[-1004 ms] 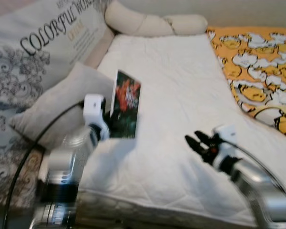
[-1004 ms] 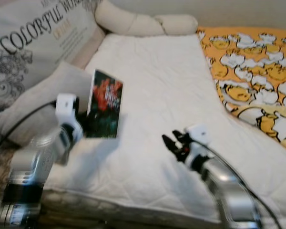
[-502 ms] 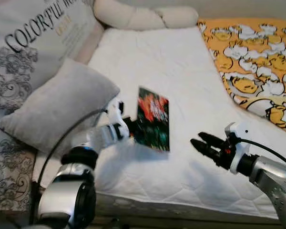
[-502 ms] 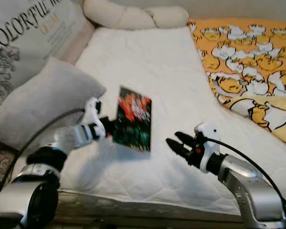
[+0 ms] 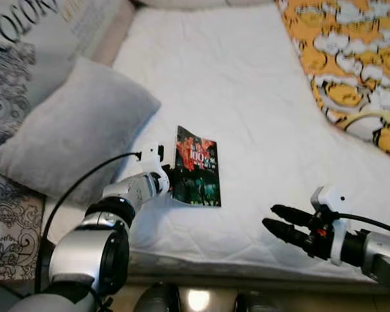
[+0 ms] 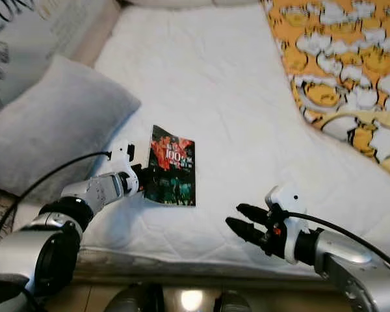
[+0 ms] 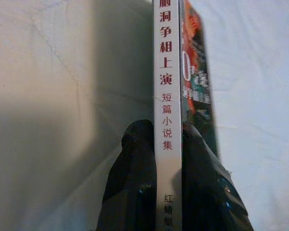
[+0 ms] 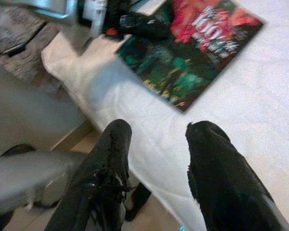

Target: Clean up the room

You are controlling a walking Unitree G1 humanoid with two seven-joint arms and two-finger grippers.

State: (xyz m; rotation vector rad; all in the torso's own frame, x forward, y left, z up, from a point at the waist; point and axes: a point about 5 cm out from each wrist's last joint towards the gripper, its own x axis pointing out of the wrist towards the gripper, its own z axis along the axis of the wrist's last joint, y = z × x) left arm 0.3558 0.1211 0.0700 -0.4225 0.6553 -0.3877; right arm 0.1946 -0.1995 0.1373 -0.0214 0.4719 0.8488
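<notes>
A book with a red and dark green cover lies low over the white mattress, near its front left part. My left gripper is shut on the book's spine edge; in the left wrist view the white spine with red characters sits clamped between the two black fingers. My right gripper hovers open above the mattress's front edge, to the right of the book and apart from it. The right wrist view looks past its spread fingers at the book.
A grey pillow lies left of the book, with a large printed cushion behind it. An orange patterned blanket covers the bed's right side. Below the mattress edge the floor shows.
My left arm has lowered the book from upright in the air to nearly flat on the mattress. The camera has tilted down. My right gripper has dropped toward the front edge.
</notes>
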